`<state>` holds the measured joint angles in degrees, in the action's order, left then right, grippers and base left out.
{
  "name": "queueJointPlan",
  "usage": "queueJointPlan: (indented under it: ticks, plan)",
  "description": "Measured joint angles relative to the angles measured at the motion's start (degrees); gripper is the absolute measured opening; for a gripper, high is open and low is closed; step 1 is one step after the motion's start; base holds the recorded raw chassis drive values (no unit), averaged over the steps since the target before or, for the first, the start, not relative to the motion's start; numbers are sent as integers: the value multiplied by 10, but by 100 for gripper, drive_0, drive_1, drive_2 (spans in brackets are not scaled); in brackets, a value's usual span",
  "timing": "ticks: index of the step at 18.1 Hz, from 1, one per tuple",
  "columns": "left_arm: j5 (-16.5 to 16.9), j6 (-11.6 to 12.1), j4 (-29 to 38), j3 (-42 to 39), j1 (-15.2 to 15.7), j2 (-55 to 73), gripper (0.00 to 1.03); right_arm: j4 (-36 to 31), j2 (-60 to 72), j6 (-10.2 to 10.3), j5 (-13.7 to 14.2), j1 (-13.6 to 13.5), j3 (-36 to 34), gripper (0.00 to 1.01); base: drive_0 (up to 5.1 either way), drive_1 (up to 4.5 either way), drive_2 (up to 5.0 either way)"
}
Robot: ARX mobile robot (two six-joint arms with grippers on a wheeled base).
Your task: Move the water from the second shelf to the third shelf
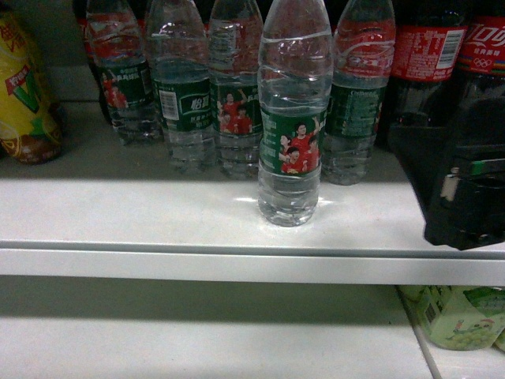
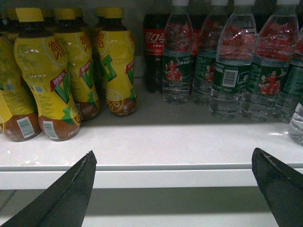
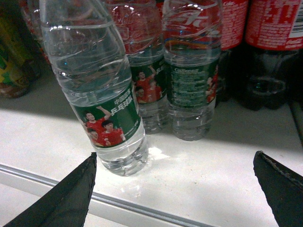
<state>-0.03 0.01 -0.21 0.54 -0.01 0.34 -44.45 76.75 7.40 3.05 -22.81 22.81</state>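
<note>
Black right gripper (image 3: 174, 189) gapes empty; clear ribbed green-labelled water bottle (image 3: 102, 94) stands just ahead-left; left gripper (image 2: 173, 187) likewise spread.

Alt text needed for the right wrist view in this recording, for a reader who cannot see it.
A clear water bottle with a green label stands near the front edge of a white shelf, between and beyond the wide-open right gripper fingers. More water bottles and dark cola bottles stand behind it.
</note>
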Motion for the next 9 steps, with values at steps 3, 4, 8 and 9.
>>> queueJointPlan:
  ticks: [3,4,8,9]
  plan:
    - [0,0,0,0,0,0,98,-12,44,-2,4,-24,34,98,0,0,0]
    - [0,0,0,0,0,0,98,-15,50,-2,5,-31,42,98,0,0,0]
    - [0,0,0,0,0,0,98,-27,83,-17,2,-56,72,98,0,0,0]
    - [0,0,0,0,0,0,98,-28,87,-22,0,-62,78,98,0,0,0]
